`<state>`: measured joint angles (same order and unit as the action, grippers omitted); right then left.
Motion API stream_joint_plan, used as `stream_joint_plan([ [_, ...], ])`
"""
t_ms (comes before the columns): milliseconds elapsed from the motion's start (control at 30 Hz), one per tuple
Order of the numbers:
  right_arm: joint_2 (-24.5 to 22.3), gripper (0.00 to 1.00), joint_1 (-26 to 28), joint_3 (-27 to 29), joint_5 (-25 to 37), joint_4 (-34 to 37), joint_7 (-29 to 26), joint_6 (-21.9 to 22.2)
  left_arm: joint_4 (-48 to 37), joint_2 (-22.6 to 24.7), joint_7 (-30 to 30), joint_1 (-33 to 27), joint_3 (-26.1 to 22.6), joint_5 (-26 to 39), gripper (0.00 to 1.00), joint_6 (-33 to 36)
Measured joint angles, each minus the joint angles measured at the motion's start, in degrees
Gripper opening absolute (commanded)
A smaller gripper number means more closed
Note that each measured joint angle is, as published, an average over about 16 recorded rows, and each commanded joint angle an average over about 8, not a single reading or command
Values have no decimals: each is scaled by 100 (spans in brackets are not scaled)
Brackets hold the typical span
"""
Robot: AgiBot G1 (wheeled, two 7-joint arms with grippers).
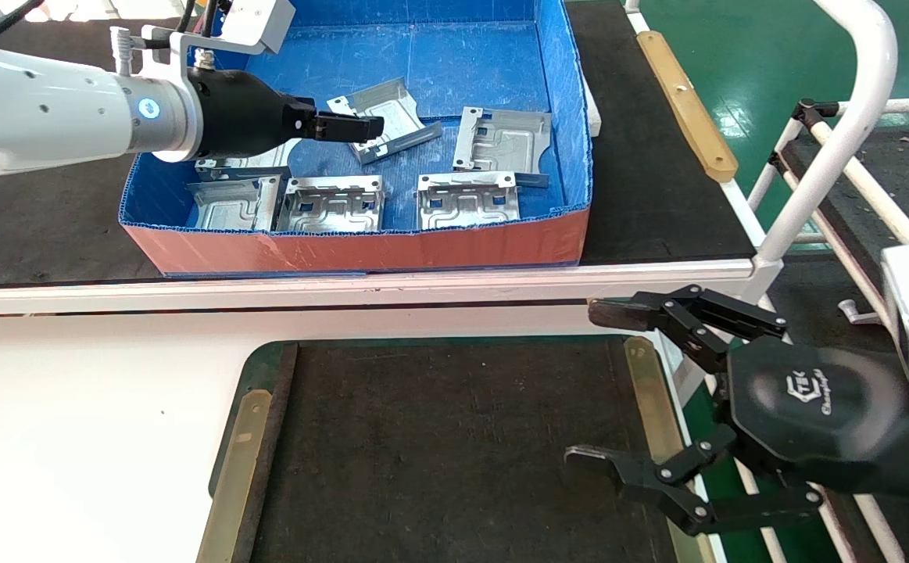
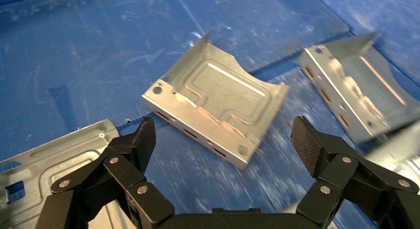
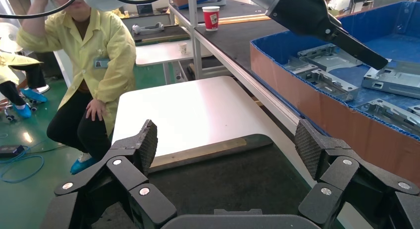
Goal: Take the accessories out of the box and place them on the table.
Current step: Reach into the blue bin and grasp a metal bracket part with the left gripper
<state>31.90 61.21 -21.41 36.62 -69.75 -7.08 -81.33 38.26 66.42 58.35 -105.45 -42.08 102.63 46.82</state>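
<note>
The box [image 1: 360,246], a blue tray with an orange-red front wall, stands on the far bench. Several silver accessories lie flat inside it. My left gripper [image 1: 360,127] hovers open over the box, just short of a skewed plate [image 1: 391,113]. In the left wrist view the gripper [image 2: 225,140] is empty and that plate [image 2: 218,102] lies just beyond the fingertips, with another plate [image 2: 356,95] further along. My right gripper [image 1: 591,383] hangs open and empty over the right edge of the table's dark mat [image 1: 438,438].
The bench's white front rail [image 1: 345,285] runs between the box and the table's white top [image 1: 94,407]. A white tube frame [image 1: 853,117] rises at the right. A person in a yellow coat [image 3: 94,65] sits beyond the table's left end.
</note>
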Motion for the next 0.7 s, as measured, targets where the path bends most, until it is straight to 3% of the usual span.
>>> stream_joint_plan([
  [700, 0, 100, 0, 0, 0, 0, 0, 0, -1529, 693, -314, -297, 73, -45, 100, -541],
])
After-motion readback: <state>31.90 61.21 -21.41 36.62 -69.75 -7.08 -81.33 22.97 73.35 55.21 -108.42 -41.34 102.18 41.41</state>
